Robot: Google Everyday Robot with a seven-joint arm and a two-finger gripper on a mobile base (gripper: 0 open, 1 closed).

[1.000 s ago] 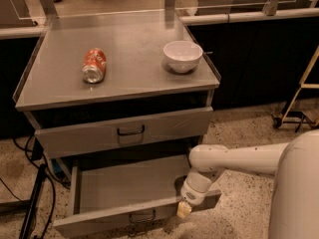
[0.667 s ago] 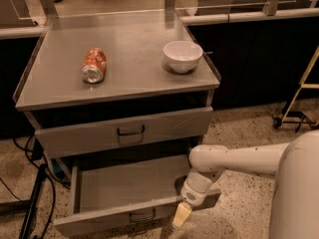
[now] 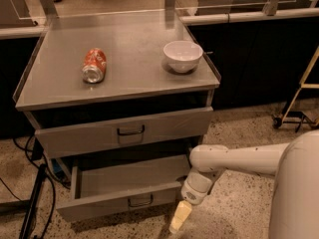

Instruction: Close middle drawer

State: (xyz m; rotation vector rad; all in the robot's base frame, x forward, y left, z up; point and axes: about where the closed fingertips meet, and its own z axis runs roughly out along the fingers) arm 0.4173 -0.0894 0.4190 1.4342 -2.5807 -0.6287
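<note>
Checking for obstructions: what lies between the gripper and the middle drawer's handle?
Only bare front panel of the middle drawer, in the camera view; the gripper hangs by its right end.

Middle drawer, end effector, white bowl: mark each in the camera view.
Open grey steel middle drawer [image 3: 102,207]: camera view, on its front panel.
End effector [image 3: 180,218]: camera view, on its pale tip, by the drawer's right front corner.
Round white bowl [image 3: 183,62]: camera view, on its outer wall.

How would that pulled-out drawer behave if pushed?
The middle drawer looks rigid steel with nothing visible inside, so it probably slides in easily. The gripper is by its right front corner; pushing there, off-centre, might skew it.
</note>
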